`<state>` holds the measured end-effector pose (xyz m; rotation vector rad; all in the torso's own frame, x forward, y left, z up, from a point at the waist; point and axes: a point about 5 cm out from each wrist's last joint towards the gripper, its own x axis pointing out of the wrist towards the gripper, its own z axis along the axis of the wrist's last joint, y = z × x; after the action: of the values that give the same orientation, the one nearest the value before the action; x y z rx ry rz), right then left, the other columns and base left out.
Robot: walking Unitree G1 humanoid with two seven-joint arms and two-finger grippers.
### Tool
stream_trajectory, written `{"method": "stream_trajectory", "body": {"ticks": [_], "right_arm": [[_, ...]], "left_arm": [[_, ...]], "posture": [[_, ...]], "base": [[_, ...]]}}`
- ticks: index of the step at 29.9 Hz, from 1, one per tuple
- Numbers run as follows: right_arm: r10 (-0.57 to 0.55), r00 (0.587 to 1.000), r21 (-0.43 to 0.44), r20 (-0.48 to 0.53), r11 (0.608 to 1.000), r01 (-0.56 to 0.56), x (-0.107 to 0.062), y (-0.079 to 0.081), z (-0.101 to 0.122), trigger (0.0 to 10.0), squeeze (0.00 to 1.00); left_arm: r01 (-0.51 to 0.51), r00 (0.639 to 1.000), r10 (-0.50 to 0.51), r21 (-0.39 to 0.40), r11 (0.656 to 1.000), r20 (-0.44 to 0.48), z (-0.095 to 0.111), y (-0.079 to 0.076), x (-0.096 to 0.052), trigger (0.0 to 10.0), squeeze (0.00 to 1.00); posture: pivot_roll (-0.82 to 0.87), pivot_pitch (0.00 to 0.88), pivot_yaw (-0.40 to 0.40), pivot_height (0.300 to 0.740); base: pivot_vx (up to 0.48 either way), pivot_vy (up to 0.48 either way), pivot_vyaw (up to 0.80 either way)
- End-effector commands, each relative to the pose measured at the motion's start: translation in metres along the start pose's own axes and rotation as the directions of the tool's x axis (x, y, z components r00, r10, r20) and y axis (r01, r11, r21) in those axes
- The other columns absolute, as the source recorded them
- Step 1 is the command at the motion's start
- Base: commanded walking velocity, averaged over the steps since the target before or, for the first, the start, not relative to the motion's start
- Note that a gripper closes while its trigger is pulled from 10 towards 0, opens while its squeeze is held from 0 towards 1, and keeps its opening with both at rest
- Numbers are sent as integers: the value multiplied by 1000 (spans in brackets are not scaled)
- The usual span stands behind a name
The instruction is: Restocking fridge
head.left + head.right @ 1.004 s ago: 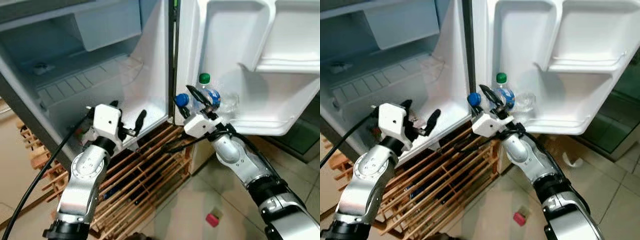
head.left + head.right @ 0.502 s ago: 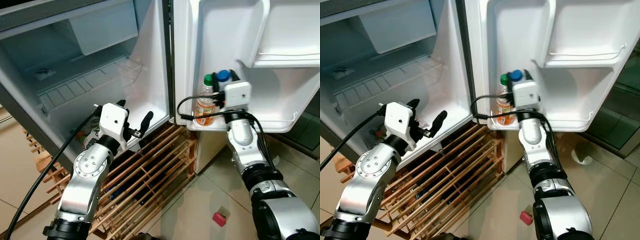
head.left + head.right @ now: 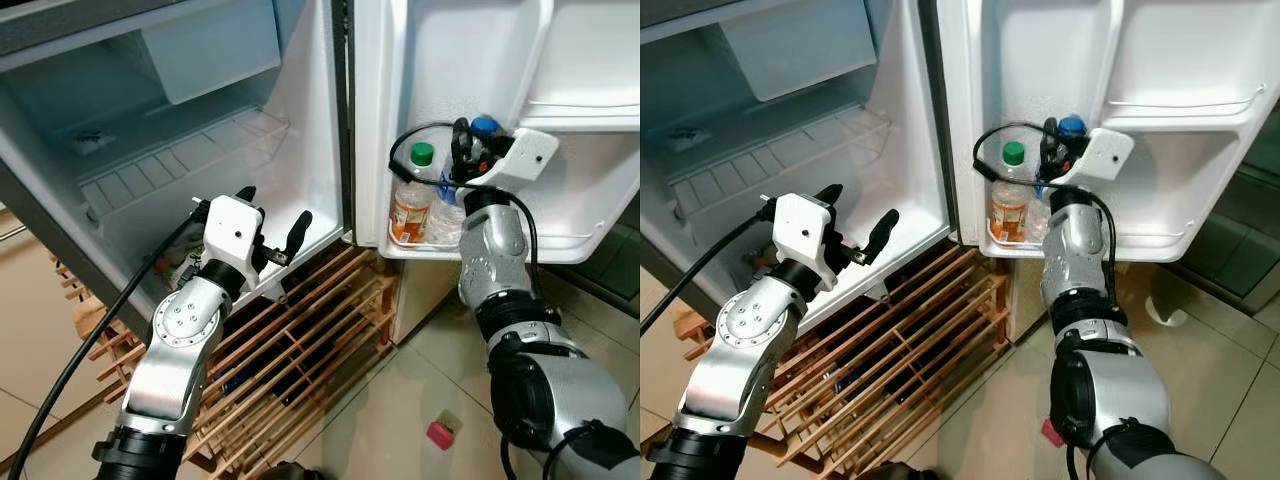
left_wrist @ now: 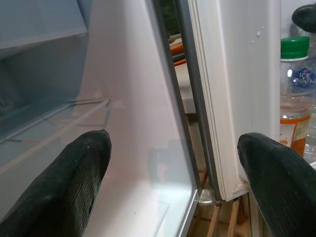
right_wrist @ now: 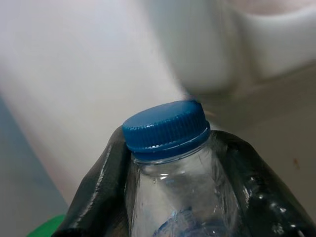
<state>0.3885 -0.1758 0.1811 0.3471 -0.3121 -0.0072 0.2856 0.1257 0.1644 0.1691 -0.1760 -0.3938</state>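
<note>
A clear water bottle with a blue cap (image 5: pixel 165 127) is held by the neck in my right gripper (image 3: pixel 464 160), which is shut on it over the lower shelf (image 3: pixel 560 243) of the open fridge door. The bottle's body (image 3: pixel 447 205) stands in that shelf beside an orange-drink bottle with a green cap (image 3: pixel 412 198). My left gripper (image 3: pixel 270 215) hovers open in front of the fridge's main compartment, near its lower edge. Its black fingers (image 4: pixel 81 163) frame the gap between cabinet and door, with the green-capped bottle (image 4: pixel 295 94) beyond.
The fridge interior (image 3: pixel 180 150) holds a wire shelf and a drawer box. A wooden slatted rack (image 3: pixel 300 340) stands under the fridge. A small red object (image 3: pixel 438 434) lies on the tiled floor. A black cable runs from my left wrist.
My right gripper has carried the blue-capped bottle rightward and upright into the door shelf, beside the green-capped bottle. The left arm has barely moved; the camera has shifted slightly.
</note>
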Motion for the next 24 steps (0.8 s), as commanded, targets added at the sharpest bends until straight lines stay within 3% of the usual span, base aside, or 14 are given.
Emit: {"method": "stream_trajectory", "body": {"ticks": [1, 3, 4, 5, 6, 8, 9, 10, 15, 21, 24], "right_arm": [[32, 999, 68, 32, 997, -34, 11, 13, 11, 0, 0], [42, 999, 84, 18, 996, -43, 13, 13, 11, 0, 0], [62, 998, 32, -11, 998, -62, 13, 16, 9, 0, 0], [75, 997, -6, -24, 997, -75, 13, 18, 7, 4000, 0], [89, 995, -38, -40, 995, -91, 13, 19, 5, 10000, 0], [99, 994, -53, -50, 993, -102, 12, 20, 4, 10000, 0], [105, 993, -60, -57, 992, -108, 12, 21, 3, 10000, 933], [111, 992, -68, -64, 991, -116, 12, 22, 2, 10000, 1000], [176, 982, -182, -68, 966, -186, 9, 38, 0, 10000, 1000], [132, 989, -189, -59, 972, -141, 1, 36, -4, 10000, 1000], [118, 993, -234, -19, 965, -119, -3, 33, 0, 10000, 1000]], "left_arm": [[-5, 1000, 5, 15, 1000, 1, 0, 1, 2, 10000, 0], [-6, 1000, 6, 13, 1000, 4, 0, 0, 4, 10000, 0], [-8, 1000, 8, 11, 1000, 9, 0, -2, 5, 10000, 0], [-9, 1000, 9, 9, 1000, 10, 0, -2, 5, 10000, 0], [-11, 1000, 11, 8, 1000, 11, -1, -3, 6, 10000, 0], [-12, 1000, 12, 7, 1000, 12, -1, -3, 6, 10000, 0], [-12, 1000, 12, 7, 1000, 13, -1, -3, 6, 10000, 0], [-15, 1000, 15, 5, 1000, 14, -1, -4, 7, 10000, 0], [-31, 999, 31, -3, 1000, 19, -2, -5, 7, 10000, 0], [-36, 999, 36, -5, 999, 24, -3, -7, 8, 10000, 0], [-36, 999, 36, -6, 999, 27, -3, -7, 9, 10000, 0]], "posture": [[-16, 0, 108, 740], [-19, 0, 103, 740], [-21, 0, 97, 740], [-22, 0, 94, 740], [-23, 0, 91, 740], [-24, 0, 89, 740], [-24, 0, 89, 740], [-26, 0, 82, 740], [-33, 0, 65, 740], [-46, 0, 61, 740], [-51, 0, 61, 740]], "base": [[0, 0, 0], [0, 0, 0], [0, 0, 0], [0, 0, 0], [0, 0, 0], [0, 0, 0], [0, 0, 0], [0, 0, 0], [0, 0, 0], [0, 0, 0], [0, 0, 0]]}}
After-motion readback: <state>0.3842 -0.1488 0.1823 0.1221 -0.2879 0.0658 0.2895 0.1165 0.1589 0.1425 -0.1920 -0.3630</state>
